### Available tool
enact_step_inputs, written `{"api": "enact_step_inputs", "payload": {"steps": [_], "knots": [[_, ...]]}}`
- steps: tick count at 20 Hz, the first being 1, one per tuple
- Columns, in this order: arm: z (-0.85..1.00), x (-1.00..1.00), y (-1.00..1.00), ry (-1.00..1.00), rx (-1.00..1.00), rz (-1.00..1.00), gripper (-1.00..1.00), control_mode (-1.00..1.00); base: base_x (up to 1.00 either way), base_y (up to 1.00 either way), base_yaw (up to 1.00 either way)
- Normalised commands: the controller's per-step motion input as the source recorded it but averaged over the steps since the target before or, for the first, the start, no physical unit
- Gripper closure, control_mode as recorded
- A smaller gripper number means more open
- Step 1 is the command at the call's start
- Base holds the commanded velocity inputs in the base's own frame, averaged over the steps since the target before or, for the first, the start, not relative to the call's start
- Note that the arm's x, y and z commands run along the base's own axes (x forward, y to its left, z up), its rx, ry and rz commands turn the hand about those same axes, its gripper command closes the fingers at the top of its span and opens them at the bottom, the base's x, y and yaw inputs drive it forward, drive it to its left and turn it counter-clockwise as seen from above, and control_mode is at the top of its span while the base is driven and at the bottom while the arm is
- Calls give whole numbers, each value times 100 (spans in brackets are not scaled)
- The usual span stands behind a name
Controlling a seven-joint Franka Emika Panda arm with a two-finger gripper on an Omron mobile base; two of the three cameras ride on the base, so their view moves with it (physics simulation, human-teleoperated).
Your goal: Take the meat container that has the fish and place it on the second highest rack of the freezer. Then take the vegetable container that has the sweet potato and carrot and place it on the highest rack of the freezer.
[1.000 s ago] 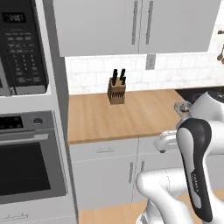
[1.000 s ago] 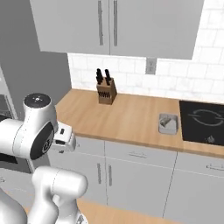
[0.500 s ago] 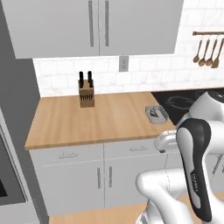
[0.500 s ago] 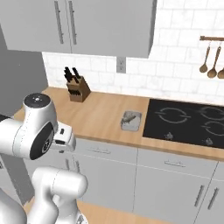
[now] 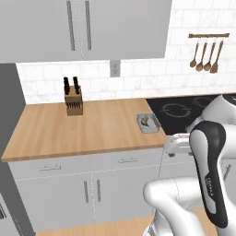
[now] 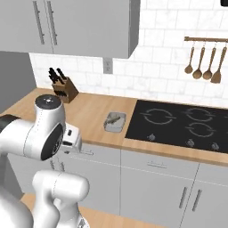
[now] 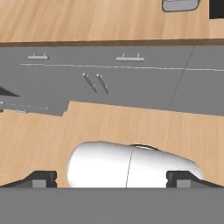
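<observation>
the end effector (image 7: 111, 179) is hanging low with its fingers spread wide and nothing in them, so the robot is only getting ready to fetch the meat container (image 5: 148, 123). next it is needing to reach up and over. the meat container is sitting far away on the desk (image 5: 92, 129) beside the stove (image 6: 178, 124), with the fish (image 6: 114, 119) inside.

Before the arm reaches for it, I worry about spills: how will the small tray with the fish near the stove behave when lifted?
The tray looks stiff and shallow, so it should lift flat without flexing. Its low rim probably won't hold much back: the fish lies loose inside and may slide if the tray tilts. It looks small and likely light, so a push could skate it across the smooth wooden counter.
</observation>
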Motion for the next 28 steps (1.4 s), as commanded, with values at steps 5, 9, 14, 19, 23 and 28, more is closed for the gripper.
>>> {"api": "enact_step_inputs", "payload": {"steps": [5, 9, 14, 19, 23, 28], "knots": [[0, 68, -34, 13, 18, -21, -100, -100, 0, 0, 0], [0, 86, -31, 27, 6, -31, -100, -100, 0, 0, 0], [-3, 77, -26, 34, 12, -41, -100, -100, 0, 0, 0], [-19, 91, -27, 31, 15, -34, -100, -100, 0, 0, 0], [-41, 86, -21, 23, 7, -21, -100, -100, 0, 0, 0], [-41, 74, -12, 17, 1, -12, -100, -100, 0, 0, 0]]}}
